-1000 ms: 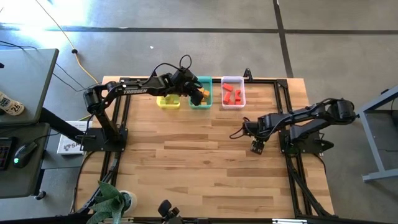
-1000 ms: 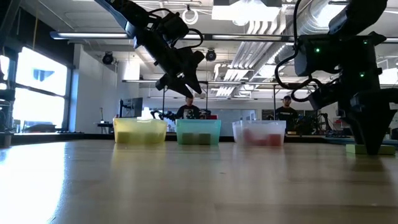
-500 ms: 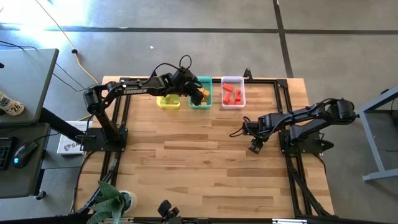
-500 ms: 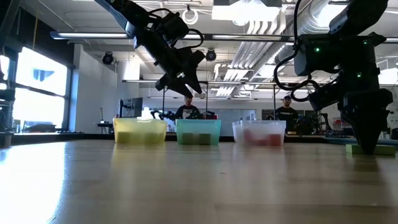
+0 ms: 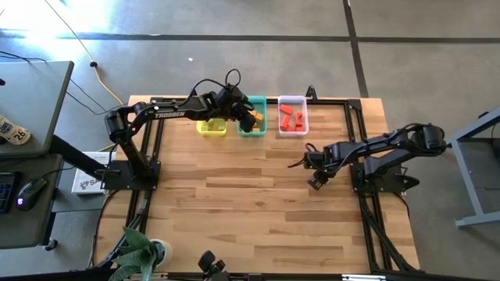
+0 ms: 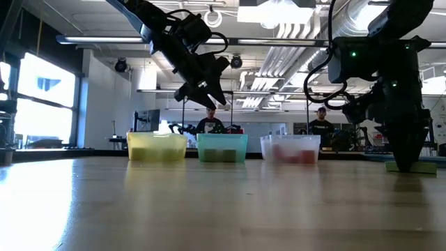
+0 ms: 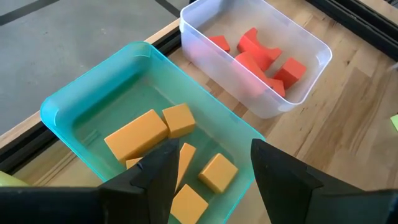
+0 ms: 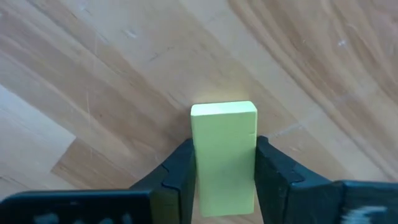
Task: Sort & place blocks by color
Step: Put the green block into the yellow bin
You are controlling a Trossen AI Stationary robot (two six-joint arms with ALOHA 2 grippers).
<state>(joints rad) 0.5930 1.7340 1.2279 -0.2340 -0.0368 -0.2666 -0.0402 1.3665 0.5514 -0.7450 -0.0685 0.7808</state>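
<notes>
A light green block (image 8: 224, 155) lies flat on the wooden table (image 5: 234, 203) near the right arm's base. My right gripper (image 8: 224, 177) points down over it and is shut on it; both also show in the low view, the gripper (image 6: 406, 157) over the block (image 6: 412, 166). My left gripper (image 7: 211, 177) hangs open above the teal bin (image 7: 87, 99), which holds several orange blocks (image 7: 135, 134). It holds nothing. Red blocks (image 7: 258, 59) lie in the clear bin (image 7: 317, 50). My right gripper pinches the light green block's two long sides (image 8: 198, 163) between its two fingers (image 8: 180, 171), across the block's width. The fingers come from above, pointing down. The block lies flat with its underside on the table.
The yellow bin (image 5: 211, 127), teal bin (image 5: 251, 125) and clear bin (image 5: 293, 117) stand in a row at the table's far edge. Black frame rails (image 5: 367, 211) run along the table's sides. Bare wood spreads over the middle and near part.
My right gripper has rolled about its downward axis above the light green block and shut its fingers onto the block's sides, staying in the same spot. The block has stayed on the table.
</notes>
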